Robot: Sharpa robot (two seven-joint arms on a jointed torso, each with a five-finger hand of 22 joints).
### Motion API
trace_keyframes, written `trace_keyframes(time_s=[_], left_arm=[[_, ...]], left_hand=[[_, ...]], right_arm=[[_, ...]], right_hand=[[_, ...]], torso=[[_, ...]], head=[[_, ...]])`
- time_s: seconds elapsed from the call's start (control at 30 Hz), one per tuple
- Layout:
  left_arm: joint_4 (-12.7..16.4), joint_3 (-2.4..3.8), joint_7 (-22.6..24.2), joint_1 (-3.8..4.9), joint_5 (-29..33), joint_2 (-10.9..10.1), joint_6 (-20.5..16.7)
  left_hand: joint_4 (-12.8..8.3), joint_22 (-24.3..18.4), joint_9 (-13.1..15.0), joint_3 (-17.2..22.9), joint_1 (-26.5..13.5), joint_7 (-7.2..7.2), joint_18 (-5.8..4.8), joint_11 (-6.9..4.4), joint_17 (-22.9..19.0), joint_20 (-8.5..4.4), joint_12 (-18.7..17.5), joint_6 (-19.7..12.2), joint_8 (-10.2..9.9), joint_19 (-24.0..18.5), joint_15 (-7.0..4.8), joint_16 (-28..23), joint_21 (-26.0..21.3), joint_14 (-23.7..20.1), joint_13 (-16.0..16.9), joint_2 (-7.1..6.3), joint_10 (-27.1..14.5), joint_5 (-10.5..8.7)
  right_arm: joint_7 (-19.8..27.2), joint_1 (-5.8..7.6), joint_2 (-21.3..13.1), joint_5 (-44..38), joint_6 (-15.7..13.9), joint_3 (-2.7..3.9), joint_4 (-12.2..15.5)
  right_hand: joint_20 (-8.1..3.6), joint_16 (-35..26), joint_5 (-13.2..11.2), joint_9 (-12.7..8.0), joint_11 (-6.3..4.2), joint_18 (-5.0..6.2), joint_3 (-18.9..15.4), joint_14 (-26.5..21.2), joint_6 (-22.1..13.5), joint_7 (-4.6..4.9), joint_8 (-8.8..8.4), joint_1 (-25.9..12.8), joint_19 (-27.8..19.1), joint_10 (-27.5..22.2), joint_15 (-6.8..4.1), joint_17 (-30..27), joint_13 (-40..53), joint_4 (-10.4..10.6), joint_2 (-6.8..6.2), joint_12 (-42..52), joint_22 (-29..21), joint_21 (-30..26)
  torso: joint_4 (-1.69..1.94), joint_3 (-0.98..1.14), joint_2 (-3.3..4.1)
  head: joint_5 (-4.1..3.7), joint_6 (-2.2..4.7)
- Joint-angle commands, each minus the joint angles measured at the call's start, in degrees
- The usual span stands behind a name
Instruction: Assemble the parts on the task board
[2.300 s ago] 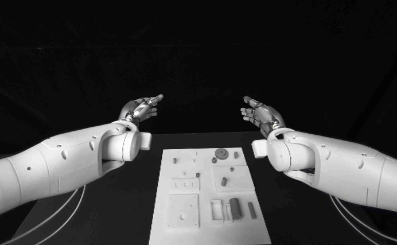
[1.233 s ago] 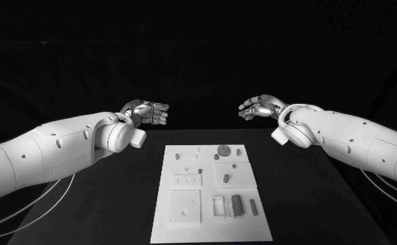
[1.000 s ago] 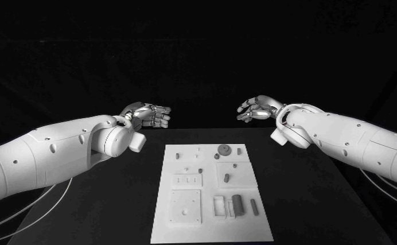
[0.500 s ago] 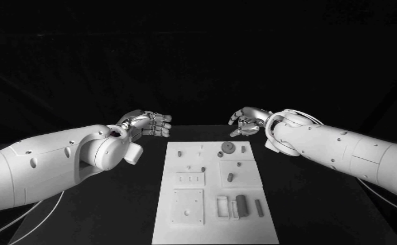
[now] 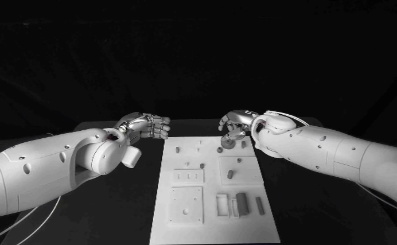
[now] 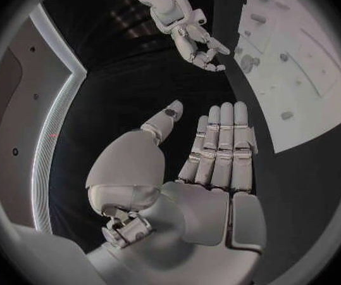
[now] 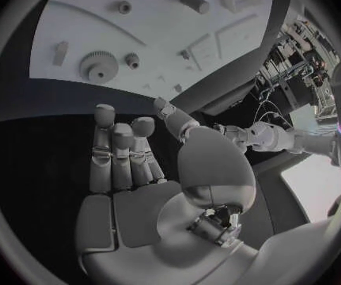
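Right hand (image 5: 235,124) above white task board (image 5: 213,222) on black table (image 5: 314,210)

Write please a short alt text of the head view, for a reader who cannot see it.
A white task board with small parts lies on a black table. The right hand, holding nothing, hovers at the board's far edge near a round gear. The left hand hangs beside the board's far left corner, also holding nothing.

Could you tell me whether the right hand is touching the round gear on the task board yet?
Apart. The right wrist view shows dark table between the right hand fingers and the gear on the task board.
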Motion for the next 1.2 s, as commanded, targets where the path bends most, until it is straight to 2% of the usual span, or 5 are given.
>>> trace_keyframes(time_s=[0.03,0.17,0.43,0.9,1.2], left_arm=[[0.05,0.04,0.94,0.06,0.39,0.07,0.35],[-0.11,0.04,0.86,0.06,0.39,0.13,0.38],[0.08,0.05,0.78,0.06,0.39,0.05,0.42],[0.55,0.07,0.56,0.07,0.45,-0.07,0.74],[0.83,0.23,0.63,0.07,0.47,-0.02,0.76]], left_hand=[[-0.07,0.03,-0.04,-0.36,-0.05,0.31,0.55,0.05,0.11,0.07,-0.42,-0.13,-0.39,0.41,0.11,-0.25,-0.11,0.30,0.06,-0.57,0.27,-0.38],[-0.04,0.03,-0.03,-0.39,-0.09,0.32,0.53,0.07,0.15,0.06,-0.47,-0.15,-0.43,0.43,0.11,-0.27,-0.13,0.30,0.08,-0.56,0.25,-0.39],[0.03,0.02,-0.03,-0.51,-0.25,0.36,0.47,0.11,0.28,0.02,-0.61,-0.19,-0.52,0.46,0.11,-0.35,-0.18,0.29,0.13,-0.53,0.22,-0.41],[0.22,-0.02,0.01,-0.76,-0.74,0.39,0.35,0.15,0.53,-0.04,-0.86,-0.22,-0.67,0.48,0.10,-0.52,-0.31,0.27,0.25,-0.44,0.21,-0.50],[0.24,-0.03,0.03,-0.82,-0.87,0.40,0.33,0.16,0.62,-0.07,-0.96,-0.24,-0.73,0.50,0.10,-0.58,-0.36,0.27,0.29,-0.41,0.19,-0.55]], right_arm=[[-1.86,-0.07,0.03,-5.11,1.08,0.01,0.81],[-2.30,-0.32,0.03,-6.11,1.31,0.01,1.02],[-2.08,-0.65,-0.05,-6.12,1.08,0.01,1.31],[-3.68,-1.19,0.77,-7.21,0.39,0.01,-0.64],[-3.53,-1.43,1.32,-7.19,0.69,0.01,-1.21]], right_hand=[[-0.53,0.75,-0.03,0.18,-0.11,1.16,0.43,1.19,0.61,0.02,-0.10,-0.77,0.17,0.55,-0.78,0.13,0.19,-0.05,0.05,0.66,1.52,1.05],[-0.96,1.93,-0.12,0.34,-0.16,1.16,0.67,1.56,0.79,-0.02,-0.43,-1.14,0.42,0.93,-0.83,0.34,0.53,-0.03,-0.03,1.74,1.48,2.53],[-1.53,3.34,0.14,0.49,-0.24,1.16,1.04,2.12,1.21,-0.11,-0.79,-1.53,0.94,1.51,-0.92,0.58,1.01,0.00,-0.02,3.10,1.42,4.27],[-1.79,4.23,-0.04,0.18,0.22,1.16,1.43,1.87,-0.17,0.38,-2.16,-1.95,0.66,1.25,-0.49,0.72,1.43,0.03,-0.59,3.96,1.32,5.33],[-1.78,4.34,0.07,0.12,0.32,1.16,1.60,1.79,-0.29,0.47,-2.35,-2.00,0.57,1.18,-0.38,0.71,1.46,0.09,-0.50,4.08,1.31,5.48]], torso=[[0.45,-0.29,1.42],[0.46,-0.33,2.31],[0.52,-0.39,3.42],[0.78,-0.36,4.55],[0.93,-0.34,5.15]], head=[[-0.26,0.09],[-0.19,0.09],[-0.19,0.08],[-0.32,0.51],[-0.33,0.59]])
